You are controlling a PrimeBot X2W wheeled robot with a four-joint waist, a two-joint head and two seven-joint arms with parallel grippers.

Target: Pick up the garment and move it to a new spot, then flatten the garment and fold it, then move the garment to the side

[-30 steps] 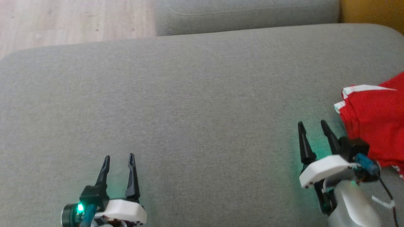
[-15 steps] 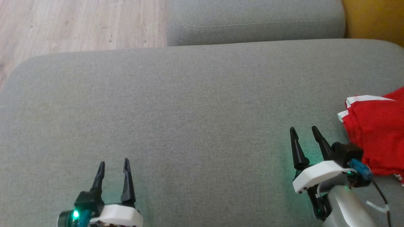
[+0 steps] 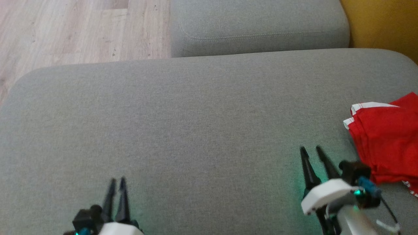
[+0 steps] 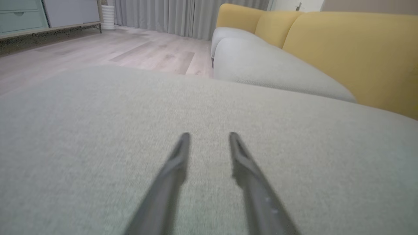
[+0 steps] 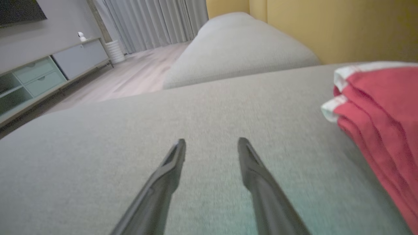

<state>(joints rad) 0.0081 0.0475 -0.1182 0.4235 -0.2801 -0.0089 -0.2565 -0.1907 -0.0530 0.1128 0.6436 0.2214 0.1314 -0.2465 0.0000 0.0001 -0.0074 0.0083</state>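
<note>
garment [image 3: 385, 143]: red, white-trimmed, apparently folded, lying at right edge of grey sofa cushion [image 3: 196, 114] | right gripper [image 3: 310, 148]: fingers parted, empty, just beside garment, not touching | left gripper [image 3: 118, 179]: blurred, fingers narrowly parted, empty, well apart from garment

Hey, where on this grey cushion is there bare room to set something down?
The grey cushion is bare across its middle and left, from the second cushion down to the left end effector and over to the right end effector. Crowded: its right edge, where the red garment lies.
</note>
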